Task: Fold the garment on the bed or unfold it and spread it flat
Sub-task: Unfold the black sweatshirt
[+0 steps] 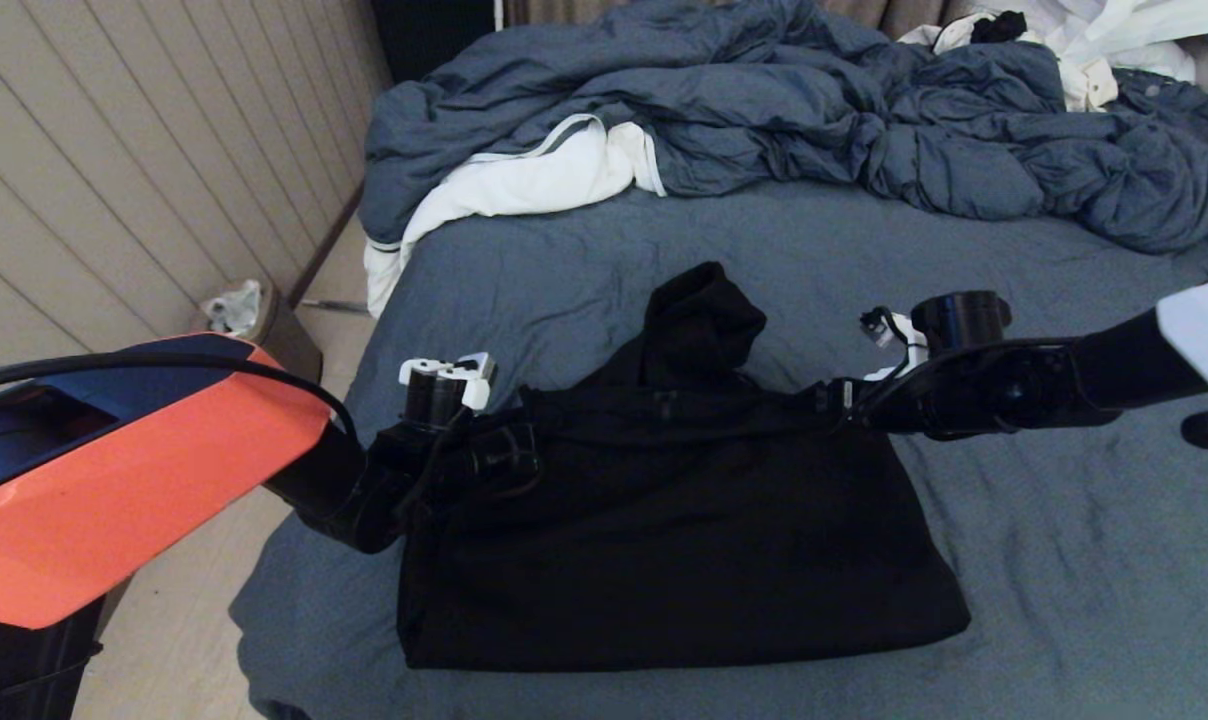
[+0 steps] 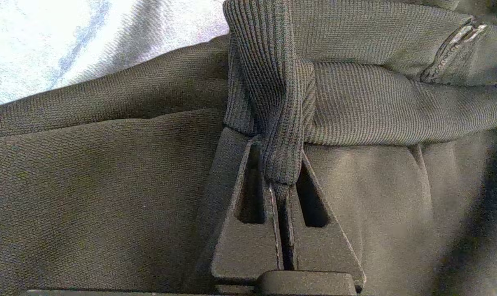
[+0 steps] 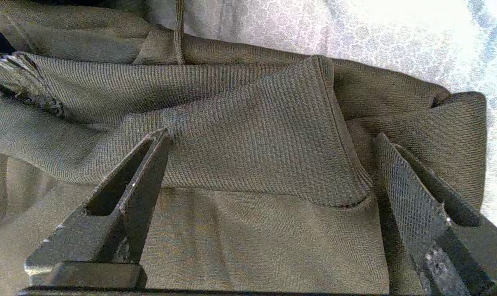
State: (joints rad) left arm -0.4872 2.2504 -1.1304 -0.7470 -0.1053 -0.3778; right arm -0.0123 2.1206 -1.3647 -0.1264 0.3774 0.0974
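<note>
Two grippers are at the far edge of the garment (image 1: 664,520), which lies folded into a dark block on the bed (image 1: 1064,560), near the bed's front edge. Your left gripper (image 2: 282,181) is pinched tight on a bunched bit of the garment's ribbed band (image 2: 355,107), at the garment's far left corner. Your right gripper (image 3: 269,164) is at the far right corner with its fingers (image 3: 141,172) spread wide, one on each side of the ribbed band, holding nothing. The hood (image 1: 699,320) pokes out past the garment's far edge, between the two arms. Beyond the garment, a puffy blue-grey duvet (image 1: 784,110) is heaped across the bed, with white clothing (image 1: 1104,40) behind it. Left of the garment, past the bed's side, a small bin (image 1: 254,320) stands on the floor.
</note>
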